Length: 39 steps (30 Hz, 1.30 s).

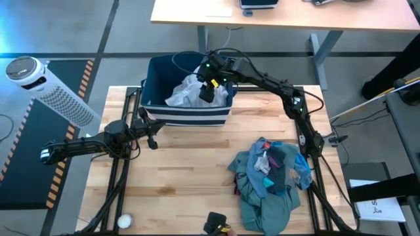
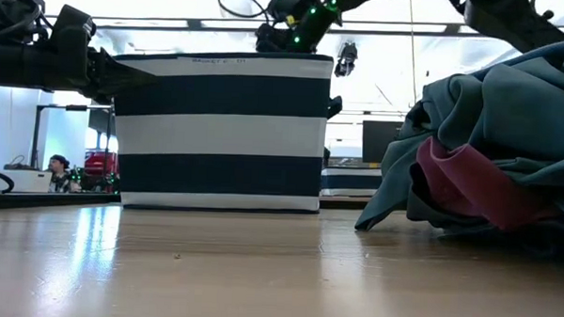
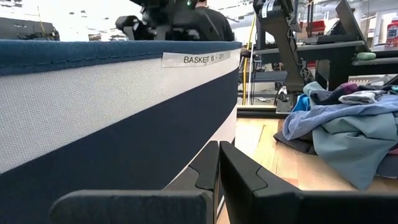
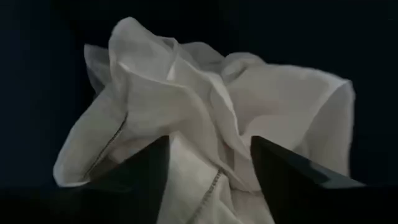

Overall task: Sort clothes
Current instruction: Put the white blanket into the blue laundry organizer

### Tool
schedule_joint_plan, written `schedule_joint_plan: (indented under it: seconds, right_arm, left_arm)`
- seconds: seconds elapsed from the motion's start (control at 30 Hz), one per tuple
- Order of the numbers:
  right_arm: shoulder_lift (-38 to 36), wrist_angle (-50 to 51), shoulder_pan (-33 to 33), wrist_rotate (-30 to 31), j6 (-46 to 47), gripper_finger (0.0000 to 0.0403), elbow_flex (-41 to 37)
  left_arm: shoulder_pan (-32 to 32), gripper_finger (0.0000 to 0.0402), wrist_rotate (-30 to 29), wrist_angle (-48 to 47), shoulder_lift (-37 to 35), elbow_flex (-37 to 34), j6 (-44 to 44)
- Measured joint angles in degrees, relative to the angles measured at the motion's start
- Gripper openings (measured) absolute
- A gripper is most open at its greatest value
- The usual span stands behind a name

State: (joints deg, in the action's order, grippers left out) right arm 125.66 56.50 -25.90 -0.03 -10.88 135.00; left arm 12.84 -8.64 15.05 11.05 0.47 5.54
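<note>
Two arms on my feeds, only the right one working. Right gripper (image 1: 209,90) is reached over the navy striped bin (image 1: 187,113), down inside it just above the white garment (image 1: 186,92). Right wrist view shows what the overhead can't: fingers (image 4: 144,168) spread apart, crumpled white garment (image 4: 205,130) between and below them, nothing pinched.

Low view hides the bin's contents behind the striped wall (image 2: 222,128); I only see the right arm's wrist with green lights poking above the rim.

Left gripper (image 1: 152,124) waits at the bin's front left corner. Left wrist view has its fingers (image 3: 239,174) pressed together, empty, right beside the bin wall (image 3: 112,112), label "BASKET 6 - 01" readable.

Remaining clothes pile (image 1: 269,174) sits on the table (image 1: 184,177) front right, teal piece (image 1: 266,206) largest, blue, grey and red bits on top. Low view shows a red piece (image 2: 469,184) tucked under teal folds.
</note>
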Motion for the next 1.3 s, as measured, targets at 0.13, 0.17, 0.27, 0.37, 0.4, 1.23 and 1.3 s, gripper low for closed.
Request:
schedule_joint_plan:
  seconds: [0.13, 0.17, 0.27, 0.37, 0.4, 1.23, 1.3]
  right_arm:
    - [-1.7, 0.3, 0.1, 0.0, 0.0, 0.025, 0.0]
    - [-2.0, 0.2, 0.1, 0.0, 0.0, 0.0253, 0.0]
    - [-2.7, -0.3, 0.1, 0.0, -0.5, 0.0243, 0.0]
    - [-2.2, -1.0, -0.5, 0.0, -1.6, 0.0199, 0.0]
    - [-1.9, -1.8, -0.8, 0.0, -2.0, 0.0178, 0.0]
    - [12.2, -0.3, -6.4, -8.0, -5.6, 0.0, 0.0]
    - [12.7, 0.8, -6.5, -8.2, -5.6, 0.0, 0.0]
  left_arm:
    - [0.0, 0.0, 0.0, 0.1, 0.0, 0.0, 0.0]
    - [0.0, 0.0, 0.0, 0.2, 0.1, 0.0, 0.0]
    - [0.0, 0.0, 0.0, 0.4, 0.1, 0.0, 0.0]
    - [0.0, 0.0, 0.0, 0.5, 0.1, 0.0, 0.0]
    - [0.0, 0.0, 0.0, 0.6, 0.1, 0.0, 0.0]
    - [0.0, 0.0, 0.0, 1.4, 0.9, 0.0, 0.0]
    - [0.0, 0.0, 0.0, 1.6, 1.0, 0.0, 0.0]
